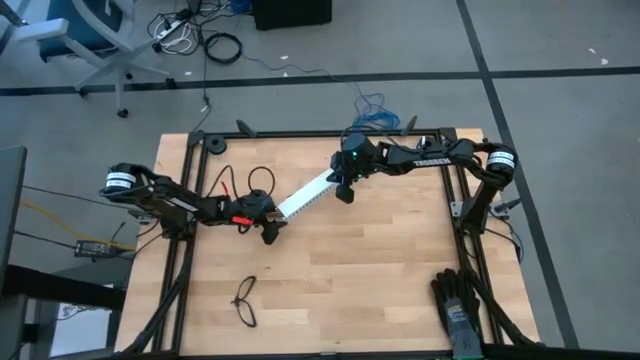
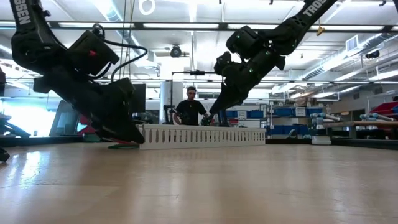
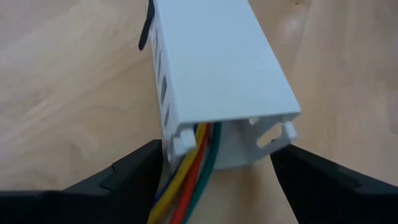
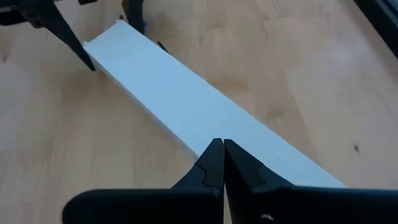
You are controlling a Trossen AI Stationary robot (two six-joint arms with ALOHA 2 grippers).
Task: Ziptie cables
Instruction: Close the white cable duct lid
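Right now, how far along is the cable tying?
Done: the cables already run inside the white slotted duct and come out of its near end. In hand: the left gripper sits at that end, jaws wide on either side of it; the right gripper, jaws shut, hovers above the duct's top near its middle. Left: no ziptie shows around the wires, so the tying itself looks undone.

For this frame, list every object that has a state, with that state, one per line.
white slotted duct: lying flat on the table, lid on, near end open.
cables: running into the duct's open end.
left gripper: open, fingers astride the duct's end.
right gripper: shut, tips over the duct's lid.
glasses: lying unfolded on the table.
black gloves: lying at the table's corner.
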